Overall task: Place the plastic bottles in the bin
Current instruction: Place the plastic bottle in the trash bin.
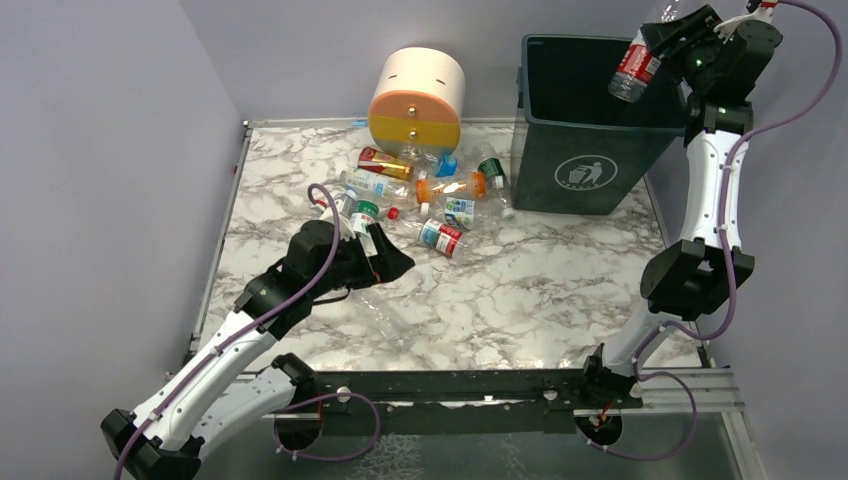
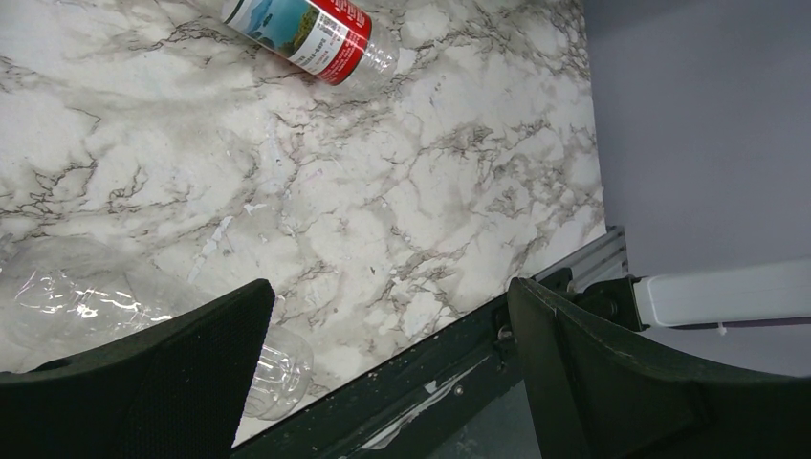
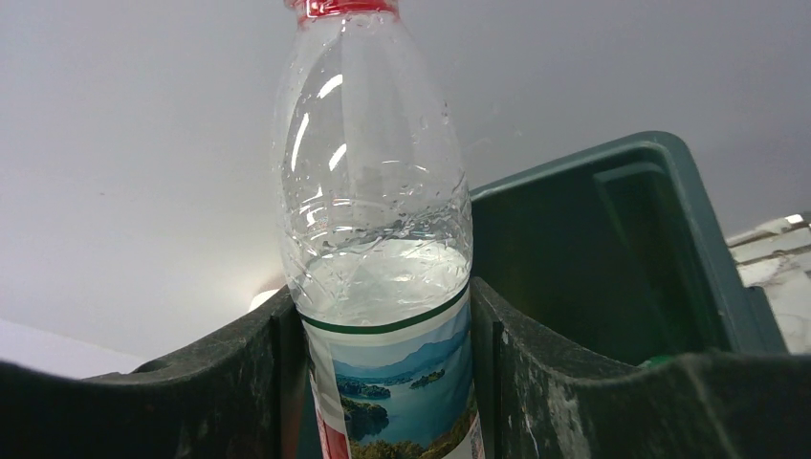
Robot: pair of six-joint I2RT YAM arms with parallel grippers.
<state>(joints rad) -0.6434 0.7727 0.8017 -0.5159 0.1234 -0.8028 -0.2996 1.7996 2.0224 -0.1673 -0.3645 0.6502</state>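
The right claw point(image 3: 383, 320) grips a clear red-capped bottle point(image 3: 373, 191) above the bin point(image 1: 590, 175); the wrist view reveals its lake label. The left claw point(image 2: 390, 287) gapes wide.

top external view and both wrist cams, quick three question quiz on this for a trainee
1. True or false: the right jaws are shut on a red-capped bottle up by the bin.
2. The left jaws are: A) open over the marble table, gripping nothing; B) shut on an orange bottle; C) down inside the bin.
3. Fill in: in the top view, the round drawer unit stands to the ___ of the bin.

Key: 1 true; 2 A; 3 left.
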